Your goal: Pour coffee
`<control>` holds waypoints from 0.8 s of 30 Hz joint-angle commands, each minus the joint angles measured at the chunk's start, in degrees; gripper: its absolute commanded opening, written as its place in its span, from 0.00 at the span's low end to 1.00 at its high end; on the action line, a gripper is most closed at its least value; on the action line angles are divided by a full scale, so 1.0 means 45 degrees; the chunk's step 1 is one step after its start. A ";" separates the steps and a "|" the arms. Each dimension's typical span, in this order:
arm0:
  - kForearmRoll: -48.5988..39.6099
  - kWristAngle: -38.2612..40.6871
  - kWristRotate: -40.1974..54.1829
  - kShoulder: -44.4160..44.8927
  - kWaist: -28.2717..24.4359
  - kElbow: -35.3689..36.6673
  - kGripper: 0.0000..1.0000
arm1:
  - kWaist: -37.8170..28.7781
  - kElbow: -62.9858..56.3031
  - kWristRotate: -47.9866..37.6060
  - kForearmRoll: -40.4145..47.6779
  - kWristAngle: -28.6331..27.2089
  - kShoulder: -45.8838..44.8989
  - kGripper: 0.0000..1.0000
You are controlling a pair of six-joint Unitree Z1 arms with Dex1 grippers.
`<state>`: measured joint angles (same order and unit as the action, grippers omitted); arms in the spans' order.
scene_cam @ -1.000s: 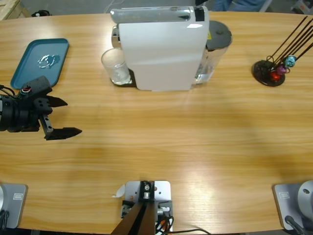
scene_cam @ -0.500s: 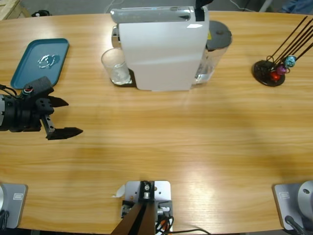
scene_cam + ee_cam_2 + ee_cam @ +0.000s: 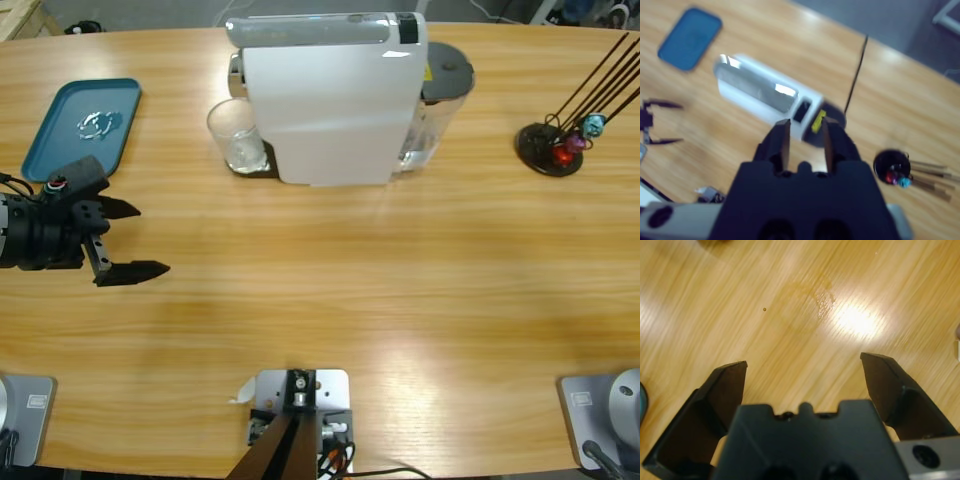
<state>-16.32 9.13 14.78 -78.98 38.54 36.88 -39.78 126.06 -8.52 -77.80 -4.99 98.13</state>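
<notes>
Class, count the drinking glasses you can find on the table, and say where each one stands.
1. A single clear glass stands on the dark drip stand at the left side of the white coffee machine. Another could be hidden behind the machine's body.
</notes>
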 commanded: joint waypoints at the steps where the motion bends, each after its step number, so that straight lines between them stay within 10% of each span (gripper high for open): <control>1: -0.0468 0.0397 -0.0202 0.0683 0.0167 0.0311 0.98 | -0.1043 -0.8263 -0.1013 0.4609 -0.0125 -0.3521 1.00; 10: -0.0906 0.1464 -0.0589 0.1425 0.0163 0.0104 0.98 | -0.2274 -1.4517 -0.1325 0.8570 0.0110 -0.5931 1.00; 24: -0.1742 0.1362 -0.0628 0.2574 0.0147 -0.0115 0.99 | -0.2274 -1.8352 -0.2091 0.9633 0.0329 -0.8290 1.00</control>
<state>-21.13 15.02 12.47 -69.30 38.79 38.11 -49.33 50.45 -14.98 -37.94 -4.91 67.77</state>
